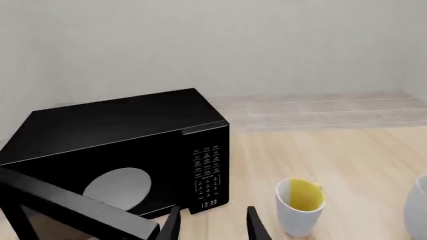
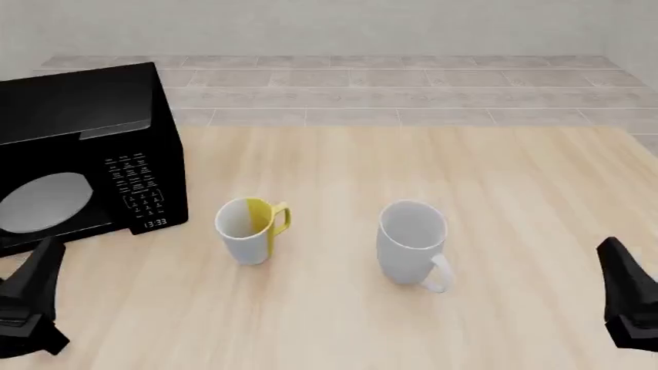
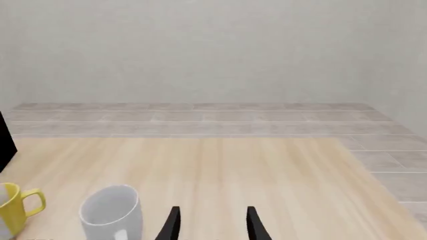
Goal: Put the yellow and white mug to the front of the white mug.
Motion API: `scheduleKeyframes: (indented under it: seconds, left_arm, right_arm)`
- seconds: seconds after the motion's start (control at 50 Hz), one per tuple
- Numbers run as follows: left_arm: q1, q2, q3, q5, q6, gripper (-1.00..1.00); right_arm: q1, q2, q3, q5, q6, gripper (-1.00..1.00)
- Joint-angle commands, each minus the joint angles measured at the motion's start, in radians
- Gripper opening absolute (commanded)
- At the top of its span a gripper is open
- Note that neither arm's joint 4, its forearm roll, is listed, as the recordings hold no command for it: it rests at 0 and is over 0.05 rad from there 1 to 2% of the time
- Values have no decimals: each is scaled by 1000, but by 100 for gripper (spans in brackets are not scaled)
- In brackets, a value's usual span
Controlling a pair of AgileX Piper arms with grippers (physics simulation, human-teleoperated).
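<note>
The yellow and white mug [image 2: 246, 230] stands upright on the wooden table, its yellow handle pointing right. It also shows in the left wrist view [image 1: 299, 206] and partly at the edge of the right wrist view [image 3: 13, 209]. The taller white mug [image 2: 412, 244] stands to its right, handle toward the front; the right wrist view [image 3: 113, 212] shows it too. My left gripper [image 1: 213, 225] is open and empty, near the table's front left. My right gripper [image 3: 210, 223] is open and empty at the front right. Both are well short of the mugs.
A black microwave [image 2: 82, 146] stands at the table's left, close to the yellow and white mug, its door open toward my left arm [image 2: 31, 304]. My right arm [image 2: 629, 301] sits at the front right corner. A tiled floor and a wall lie beyond the table.
</note>
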Motion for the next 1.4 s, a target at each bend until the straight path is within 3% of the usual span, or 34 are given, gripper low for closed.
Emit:
scheduleKeyframes:
  seconds: [0.02, 0.06, 0.22, 0.36, 0.5, 0.62, 0.64, 0.66, 0.74, 0.86, 0.94, 1.04, 1.12, 1.28, 1.4]
  left_arm:
    - [27, -22, 24, -28, -27, 100]
    - [27, -22, 24, -28, -27, 100]
    - [27, -22, 24, -28, -27, 100]
    - [28, -22, 24, -28, -27, 100]
    - [27, -22, 24, -28, -27, 100]
    - [27, -22, 24, -28, -27, 100]
    - [27, -22, 24, -28, -27, 100]
    - [27, -22, 24, -28, -27, 100]
    - [27, -22, 24, -28, -27, 100]
    - [27, -22, 24, -28, -27, 100]
    - [27, -22, 24, -28, -27, 100]
    - [27, -22, 24, -28, -27, 100]
    - [27, -22, 24, -28, -27, 100]
    - [27, -22, 24, -28, -27, 100]
    - [27, -22, 24, -28, -27, 100]
  right_arm:
    - [0, 27, 1, -4, -12, 100]
    - [11, 13, 1, 7, 9, 100]
    - [46, 24, 0, -7, -2, 100]
    - [127, 318, -33, -197, -58, 100]
    - [222, 491, -154, -209, -125, 100]
    - [288, 583, -250, -167, -114, 100]
    - [293, 552, -253, -160, -119, 100]
    - [309, 568, -269, -152, -159, 100]
    - [359, 667, -337, -107, -169, 100]
    - [418, 716, -465, 24, -212, 100]
    - [462, 757, -540, 96, -204, 100]
    - [465, 795, -621, 173, -247, 100]
    - [526, 845, -695, 233, -274, 100]
    - [620, 1004, -779, 249, -292, 100]
    - [662, 1119, -846, 272, -342, 100]
